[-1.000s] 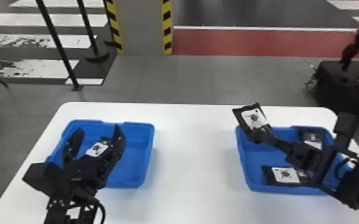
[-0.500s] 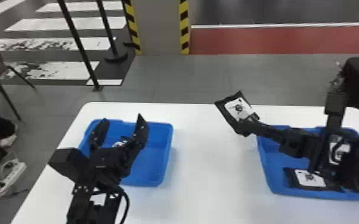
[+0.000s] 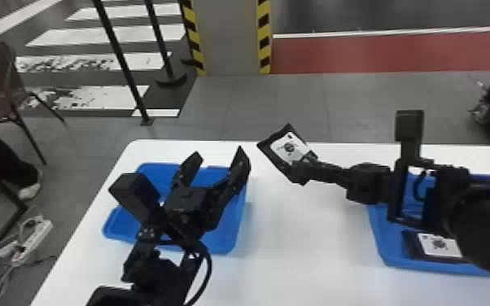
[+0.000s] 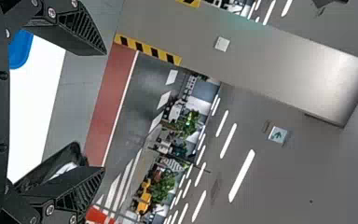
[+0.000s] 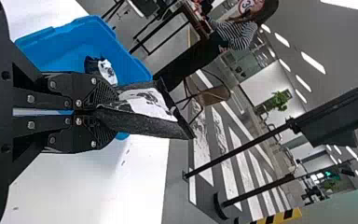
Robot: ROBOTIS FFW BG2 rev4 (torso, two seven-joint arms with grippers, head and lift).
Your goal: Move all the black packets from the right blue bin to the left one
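While the right gripper is pinching a flat black packet with a white label by one end, the rest is jutting past the fingertips, probably leaving the free part ready to go in first. The packet is hanging over the white table, between the bins but nearer the blue plastic left bin, presumably held high for clearing the rim. The left gripper is moving above that bin, fingers spread wide and gripping nothing; it is seemingly going to meet the packet, though it could be obstructing the drop. A labelled black packet is lying in the blue plastic right bin, so another transfer is likely pending.

The right wrist view is revealing a small black-and-white packet inside the left bin, whereas in the head view the left arm is covering much of that bin. The left wrist view is showing the held packet partly behind one left finger.
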